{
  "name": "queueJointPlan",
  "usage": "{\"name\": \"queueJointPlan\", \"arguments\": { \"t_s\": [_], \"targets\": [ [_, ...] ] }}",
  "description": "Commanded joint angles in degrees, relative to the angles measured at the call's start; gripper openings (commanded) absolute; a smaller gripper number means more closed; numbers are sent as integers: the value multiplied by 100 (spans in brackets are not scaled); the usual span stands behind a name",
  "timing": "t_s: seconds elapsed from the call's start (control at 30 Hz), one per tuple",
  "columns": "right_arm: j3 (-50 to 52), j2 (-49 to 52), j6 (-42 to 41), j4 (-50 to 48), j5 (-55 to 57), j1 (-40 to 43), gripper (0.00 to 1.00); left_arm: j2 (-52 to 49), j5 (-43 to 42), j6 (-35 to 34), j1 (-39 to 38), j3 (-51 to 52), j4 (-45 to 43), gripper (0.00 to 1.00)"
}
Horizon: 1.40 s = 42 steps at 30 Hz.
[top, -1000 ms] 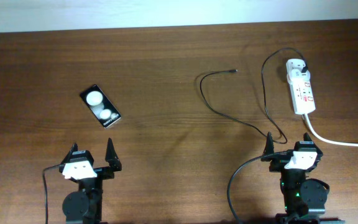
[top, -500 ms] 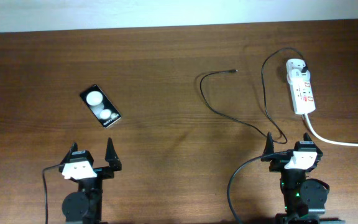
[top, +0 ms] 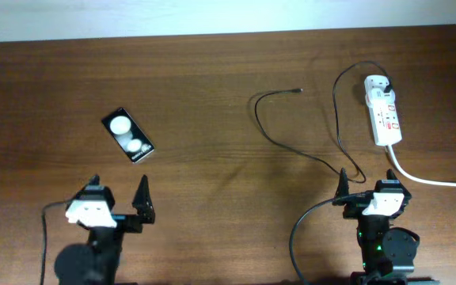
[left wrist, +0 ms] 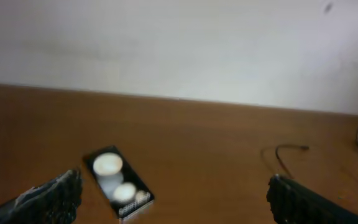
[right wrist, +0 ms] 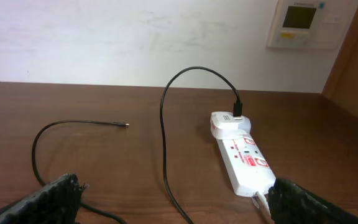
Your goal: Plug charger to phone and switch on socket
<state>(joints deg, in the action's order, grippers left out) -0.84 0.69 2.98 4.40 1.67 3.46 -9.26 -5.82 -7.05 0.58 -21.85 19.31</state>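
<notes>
Overhead, the left gripper (top: 118, 190) stands spread and empty, with the phone (top: 127, 135) ahead of its fingers. The right gripper (top: 366, 184), also spread and empty, has the charger (top: 291, 148) looping just ahead and the socket (top: 384, 111) beyond its right finger. The left wrist view shows the phone nearer the left finger (left wrist: 51, 196). The right wrist view shows the charger entering the socket's far end, its tip loose on the table.

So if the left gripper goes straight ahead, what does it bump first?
That can't be told: the phone lies ahead of the left gripper, between its open fingers. But height is unclear, so it might pass over.
</notes>
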Motion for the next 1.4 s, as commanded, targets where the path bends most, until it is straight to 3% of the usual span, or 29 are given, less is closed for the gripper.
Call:
{"name": "queueJointPlan", "arguments": {
  "t_s": [0.0,0.17,0.23,0.47,0.57,0.73,0.9,1.13,1.23,1.37],
  "targets": [
    [50,-44,-22,4,31,31,99,-859,-63,70,33,-566,164,99],
    [50,-44,-22,4,31,33,99,-1950,-50,74,33,-1613,1193,99],
    [50,-44,-22,4,31,31,99,-2184,-42,413,33,-2031,1663,99],
    [50,-44,-22,4,31,31,99,-2267,-623,426,33,-2153,1749,99],
    [50,-44,-22,4,31,33,99,-2511,-424,168,35,-2155,1749,99],
    [50,-44,-22,4,31,31,99,-3853,-271,24,35,-2743,2164,99],
    [50,-44,-22,4,31,31,99,-5211,245,22,35,-4376,3206,99],
    [50,-44,-22,4,31,33,99,-5294,437,-7,35,-4524,3311,99],
    [50,-44,-22,4,31,33,99,-5322,481,-339,35,-4529,3355,99],
    [50,-44,-22,4,31,33,99,-6155,1014,-621,35,-5202,3838,99]
  ]
}}
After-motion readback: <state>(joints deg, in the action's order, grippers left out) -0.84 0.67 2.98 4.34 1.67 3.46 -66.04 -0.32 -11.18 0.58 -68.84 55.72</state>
